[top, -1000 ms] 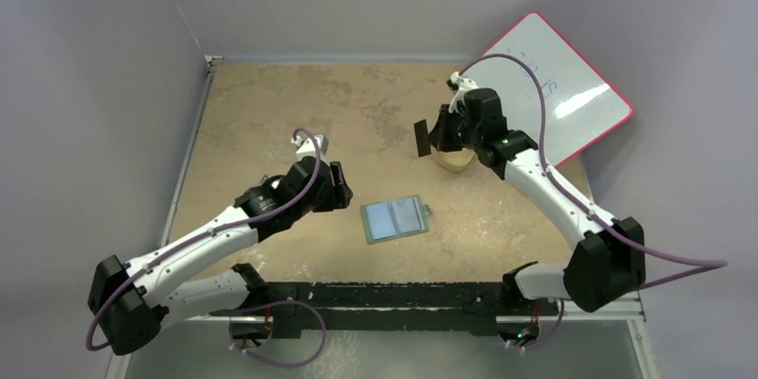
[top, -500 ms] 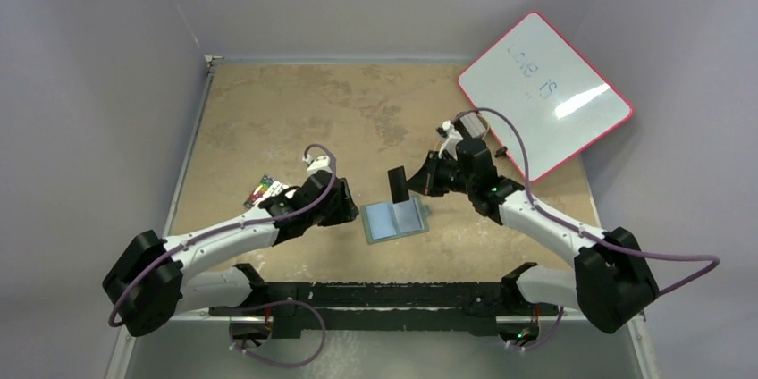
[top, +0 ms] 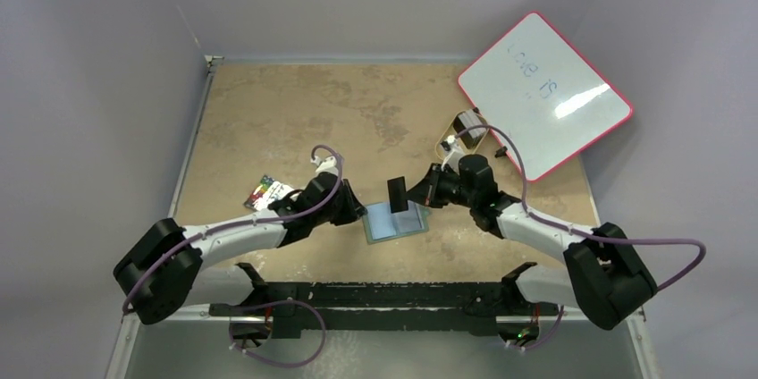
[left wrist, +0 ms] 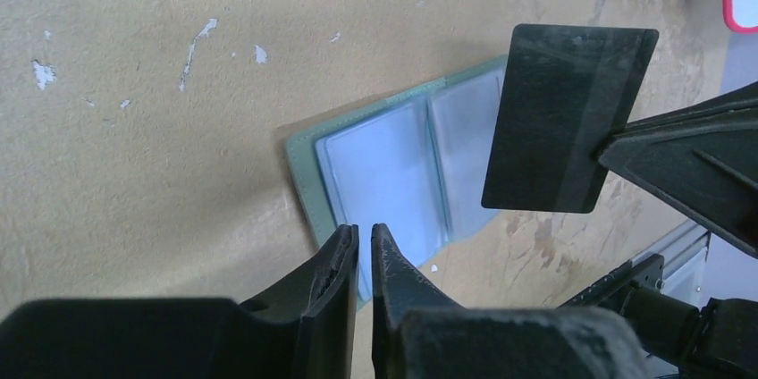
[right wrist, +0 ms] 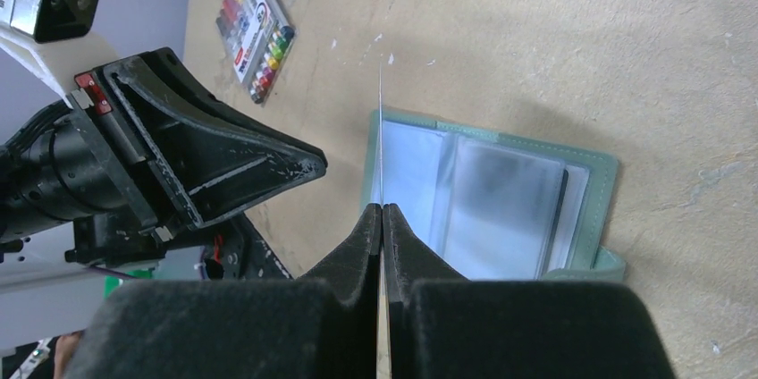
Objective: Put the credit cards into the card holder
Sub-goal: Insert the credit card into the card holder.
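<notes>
Left arm [top: 241,234]: stretched low from its base at the near edge, reaching forward and inward toward the middle.
Left gripper [left wrist: 361,240]: pointed down and inward; jaws drawn almost together, only a thin slit between them, nothing seen in the slit.
Right arm [top: 536,227]: stretched low from its base, reaching inward to face the left arm.
Right gripper [right wrist: 382,211]: jaws pressed tight on the edge of a dark credit card [left wrist: 565,118], held on edge, clear of the left gripper's tips.
</notes>
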Controlling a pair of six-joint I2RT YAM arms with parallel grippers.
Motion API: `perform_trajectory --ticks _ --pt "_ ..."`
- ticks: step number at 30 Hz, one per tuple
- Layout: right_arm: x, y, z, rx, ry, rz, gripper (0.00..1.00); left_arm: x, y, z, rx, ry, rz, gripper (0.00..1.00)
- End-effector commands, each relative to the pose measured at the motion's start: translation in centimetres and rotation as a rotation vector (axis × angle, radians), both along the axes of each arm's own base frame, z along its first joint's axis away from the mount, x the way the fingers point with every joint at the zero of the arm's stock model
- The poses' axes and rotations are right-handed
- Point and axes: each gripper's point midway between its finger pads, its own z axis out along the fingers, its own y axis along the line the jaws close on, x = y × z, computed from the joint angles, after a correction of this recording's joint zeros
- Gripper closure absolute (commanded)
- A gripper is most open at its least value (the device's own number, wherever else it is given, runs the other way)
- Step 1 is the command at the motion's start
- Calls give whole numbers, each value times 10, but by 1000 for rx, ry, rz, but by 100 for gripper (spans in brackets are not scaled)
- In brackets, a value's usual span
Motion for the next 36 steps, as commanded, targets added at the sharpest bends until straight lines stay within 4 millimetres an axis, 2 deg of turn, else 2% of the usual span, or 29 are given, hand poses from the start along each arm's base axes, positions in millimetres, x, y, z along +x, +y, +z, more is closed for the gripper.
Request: perform_trajectory --ticks 1,9,18,36 --pt "5 7 5 46 -44 10 100 3 -12 -3 -71 -11 -15 92" --pt "6 3 -20 -2 -31 9 100 1 -6 -27 -35 12 0 96" --pt "3 2 -39 -21 -7 14 100 2 4 -42 40 33 23 96" --pt "-18 -5 -54 -9 106 -7 100 1 9 -49 74 45 38 96"
